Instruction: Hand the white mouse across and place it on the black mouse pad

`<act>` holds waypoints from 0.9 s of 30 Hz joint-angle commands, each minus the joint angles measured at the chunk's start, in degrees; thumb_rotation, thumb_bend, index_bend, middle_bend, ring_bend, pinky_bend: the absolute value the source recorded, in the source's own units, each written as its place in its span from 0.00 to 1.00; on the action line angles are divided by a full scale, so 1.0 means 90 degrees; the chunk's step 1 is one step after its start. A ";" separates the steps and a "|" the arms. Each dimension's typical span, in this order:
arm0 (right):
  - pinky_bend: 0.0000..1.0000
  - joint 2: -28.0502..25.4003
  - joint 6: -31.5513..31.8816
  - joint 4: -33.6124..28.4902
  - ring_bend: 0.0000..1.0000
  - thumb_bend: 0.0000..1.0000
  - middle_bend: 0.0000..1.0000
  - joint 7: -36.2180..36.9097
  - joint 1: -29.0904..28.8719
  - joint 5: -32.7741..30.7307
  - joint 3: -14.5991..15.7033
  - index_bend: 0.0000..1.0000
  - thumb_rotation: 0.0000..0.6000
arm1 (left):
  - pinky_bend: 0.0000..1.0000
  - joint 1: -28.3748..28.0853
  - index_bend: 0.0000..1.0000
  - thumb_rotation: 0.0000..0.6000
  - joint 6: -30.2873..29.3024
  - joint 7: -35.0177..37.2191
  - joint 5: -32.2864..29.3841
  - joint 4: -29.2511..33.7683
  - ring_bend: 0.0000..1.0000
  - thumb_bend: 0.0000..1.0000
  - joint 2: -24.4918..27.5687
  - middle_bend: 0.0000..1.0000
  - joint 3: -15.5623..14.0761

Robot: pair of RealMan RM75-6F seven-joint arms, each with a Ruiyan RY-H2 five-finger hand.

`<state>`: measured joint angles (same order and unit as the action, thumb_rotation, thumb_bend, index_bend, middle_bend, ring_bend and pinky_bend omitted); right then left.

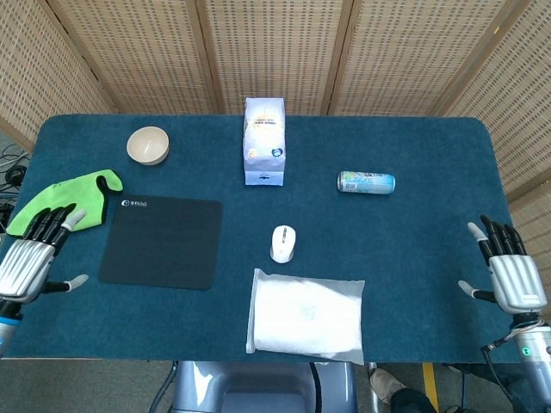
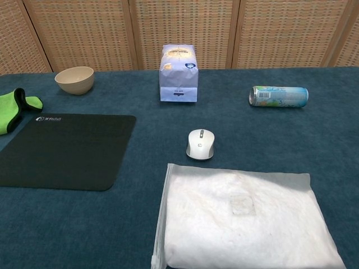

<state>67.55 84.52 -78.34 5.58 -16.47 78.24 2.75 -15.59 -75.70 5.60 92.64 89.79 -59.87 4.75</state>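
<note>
On blue tablecloth [image 1: 430, 155], white mouse [image 1: 282, 243], wicker screens [image 1: 275, 52] behind

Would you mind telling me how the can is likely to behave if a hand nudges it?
The can lies on its side on the cloth, so it would probably roll if pushed across its length. Its smooth round wall may slip in a loose grip. Whether it is full cannot be told.

Woven wicker screen panels [image 1: 275, 52] — blue-clothed table [image 1: 430, 232] in front
</note>
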 commanded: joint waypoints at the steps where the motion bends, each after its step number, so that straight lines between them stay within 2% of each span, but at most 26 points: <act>1: 0.00 -0.0446 0.0261 -0.0877 0.00 0.00 0.00 -0.0102 0.0324 -0.0177 -0.0217 0.00 1.00 | 0.00 -0.0665 0.00 1.00 0.0135 -0.0143 0.0901 -0.0447 0.00 0.00 -0.0155 0.00 0.0006; 7: 0.00 -0.0736 0.0430 -0.1412 0.00 0.00 0.00 -0.0232 0.0508 -0.0050 -0.0365 0.00 1.00 | 0.00 -0.1577 0.00 1.00 0.0393 -0.0033 0.1871 -0.0981 0.00 0.00 -0.0492 0.00 -0.0055; 9: 0.00 -0.0812 0.0366 -0.1533 0.00 0.00 0.00 -0.0254 0.0552 -0.0047 -0.0376 0.00 1.00 | 0.00 -0.1939 0.00 1.00 0.0554 0.0018 0.2182 -0.1161 0.00 0.04 -0.0652 0.00 -0.0105; 12: 0.00 -0.0823 0.0289 -0.1516 0.00 0.00 0.00 -0.0268 0.0590 -0.0039 -0.0419 0.00 1.00 | 0.00 -0.2458 0.00 1.00 0.0672 -0.0075 0.2705 -0.1667 0.00 0.09 -0.0966 0.00 -0.0180; 16: 0.00 -0.0802 0.0246 -0.1445 0.00 0.00 0.00 -0.0240 0.0626 0.0005 -0.0450 0.00 1.00 | 0.00 -0.2854 0.00 1.00 0.0624 0.0127 0.3072 -0.2178 0.00 0.11 -0.1289 0.00 -0.0305; 19: 0.00 -0.0769 0.0135 -0.1308 0.00 0.00 0.00 -0.0143 0.0653 0.0029 -0.0495 0.00 1.00 | 0.00 -0.3627 0.00 1.00 0.0833 0.0530 0.3533 -0.3086 0.00 0.13 -0.1817 0.00 -0.0473; 27: 0.00 -0.0792 -0.0066 -0.1102 0.00 0.00 0.00 0.0199 0.0721 -0.0101 -0.0686 0.00 1.00 | 0.00 -0.4758 0.00 1.00 0.0611 0.0925 0.3882 -0.5248 0.00 0.14 -0.3141 0.00 -0.0666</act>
<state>60.52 84.03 -88.37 7.23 -10.11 77.42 -3.27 -53.28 -69.21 11.34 125.47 50.65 -82.15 0.18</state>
